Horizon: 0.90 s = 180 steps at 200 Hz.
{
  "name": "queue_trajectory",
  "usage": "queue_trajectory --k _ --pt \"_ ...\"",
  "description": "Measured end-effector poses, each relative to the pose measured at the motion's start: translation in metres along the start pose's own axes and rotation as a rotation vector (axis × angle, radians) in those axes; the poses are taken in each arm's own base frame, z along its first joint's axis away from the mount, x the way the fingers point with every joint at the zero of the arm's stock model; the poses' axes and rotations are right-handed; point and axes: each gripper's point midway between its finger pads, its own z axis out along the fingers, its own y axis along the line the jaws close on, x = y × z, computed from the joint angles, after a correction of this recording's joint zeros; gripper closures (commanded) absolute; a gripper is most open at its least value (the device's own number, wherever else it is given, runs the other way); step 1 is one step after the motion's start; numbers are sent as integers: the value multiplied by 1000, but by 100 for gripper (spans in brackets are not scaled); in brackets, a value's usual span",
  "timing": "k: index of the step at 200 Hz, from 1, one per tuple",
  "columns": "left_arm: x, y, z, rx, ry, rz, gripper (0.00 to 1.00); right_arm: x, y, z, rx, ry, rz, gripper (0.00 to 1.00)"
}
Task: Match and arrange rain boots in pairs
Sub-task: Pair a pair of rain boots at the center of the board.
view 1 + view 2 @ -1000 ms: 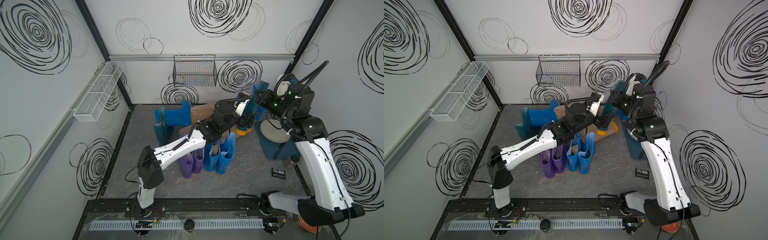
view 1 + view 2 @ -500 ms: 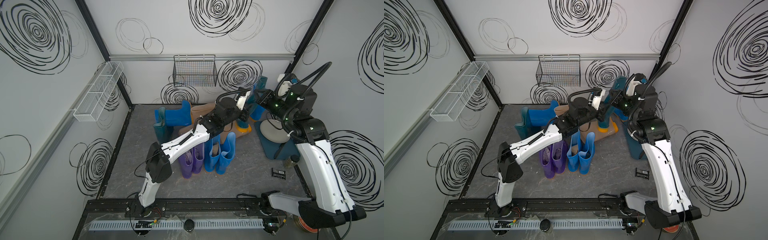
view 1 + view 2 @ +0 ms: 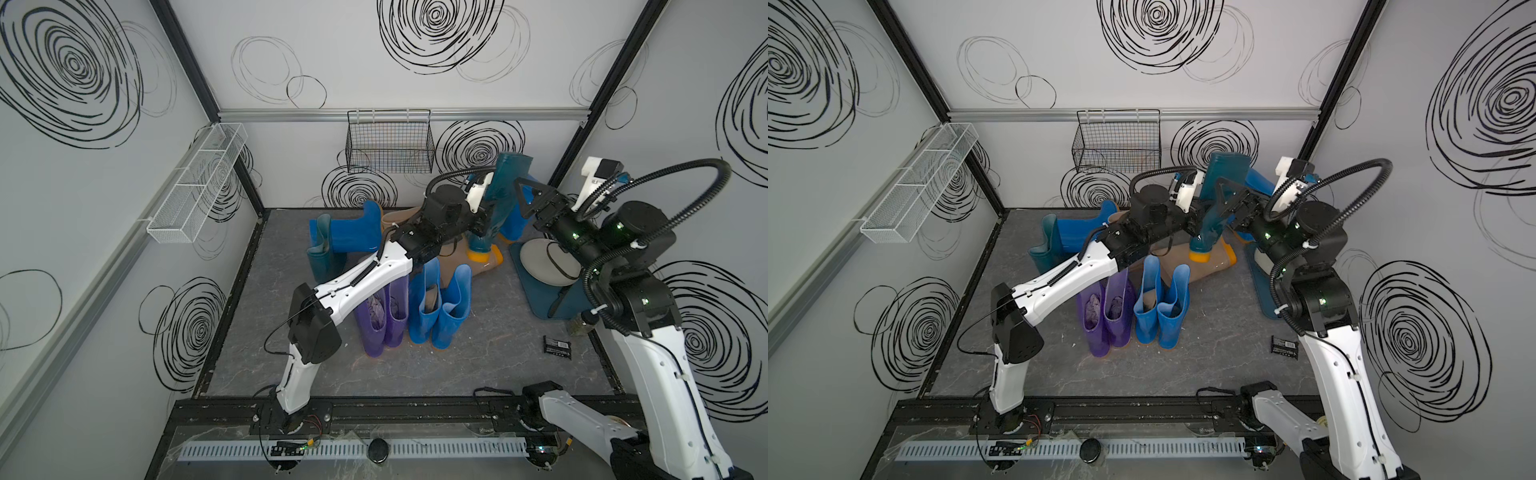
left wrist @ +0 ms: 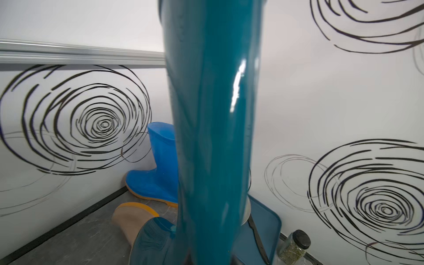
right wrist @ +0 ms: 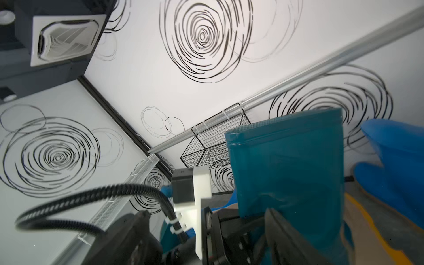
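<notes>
A dark teal rain boot stands upright in the air at the back right, its orange sole just above a lying tan boot. My left gripper is shut on its lower shaft, which fills the left wrist view. My right gripper stands open beside the shaft's upper part, one of its fingers close in front of the boot. A purple pair and a blue pair stand side by side mid-floor.
Another dark teal boot stands at the back left with a blue boot lying behind it. A blue boot stands in the back right corner. A teal tray with a plate, a jar and a black packet lie right.
My left gripper reached to the dark teal boot and shut on it. My right gripper, shut on that boot before, has now opened and let go.
</notes>
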Motion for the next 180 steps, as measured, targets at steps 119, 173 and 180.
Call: queue_trajectory --k 119,173,180 --pt "-156 68 -139 -196 -261 68 100 36 -3 2 -88 57 -41 0" --pt "-199 113 -238 -380 -340 123 100 73 -20 17 -97 154 -5 1" --pt "-200 118 -249 -409 -340 133 100 79 -23 20 -98 170 3 1"
